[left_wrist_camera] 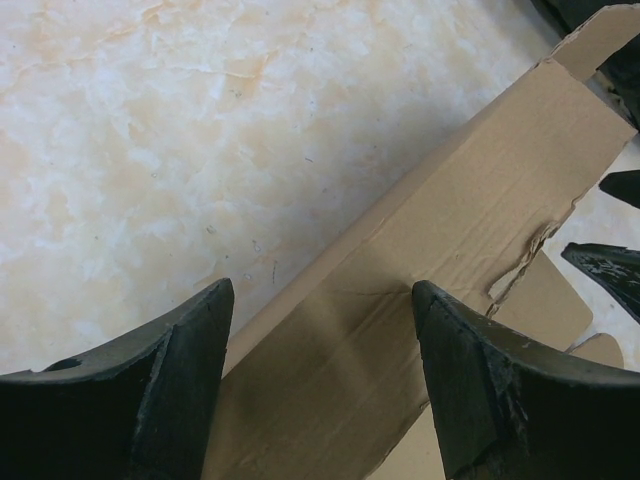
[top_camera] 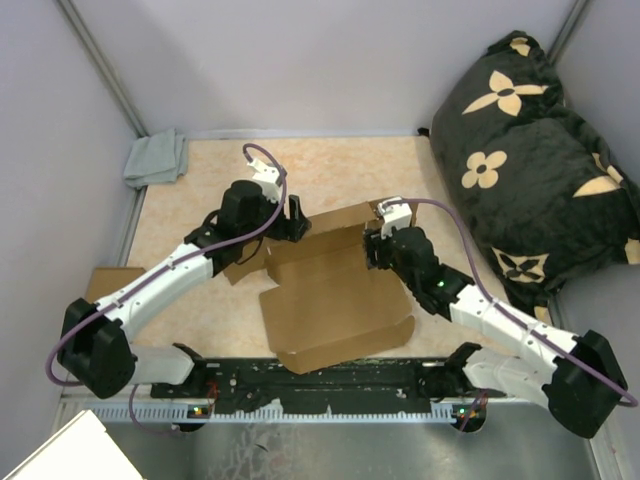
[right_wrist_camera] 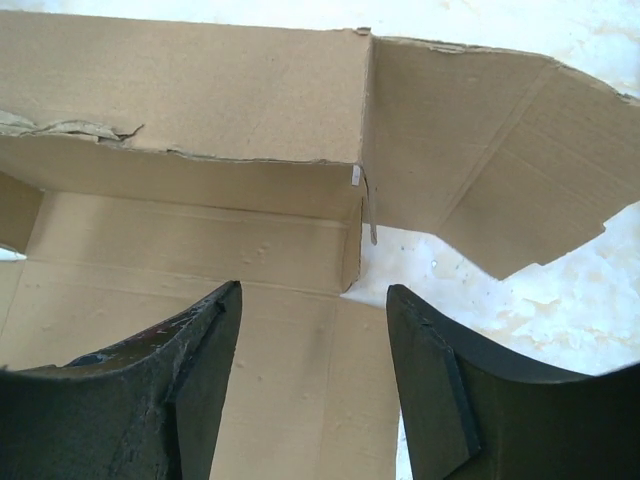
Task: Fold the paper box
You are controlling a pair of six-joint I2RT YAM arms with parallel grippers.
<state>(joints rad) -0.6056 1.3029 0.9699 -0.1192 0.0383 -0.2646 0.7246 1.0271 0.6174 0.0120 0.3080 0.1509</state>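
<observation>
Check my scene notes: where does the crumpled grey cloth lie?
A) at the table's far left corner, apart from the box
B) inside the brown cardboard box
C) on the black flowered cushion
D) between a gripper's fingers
A: the crumpled grey cloth sits at the far left corner of the beige table, clear of the brown cardboard box.

At bottom of frame, right hand (right_wrist_camera: 312, 295) with fingers parted over paper box (right_wrist_camera: 180, 100) floor; upright wall across top, flap splayed upper right on marbled tabletop (right_wrist_camera: 520, 310).
</observation>
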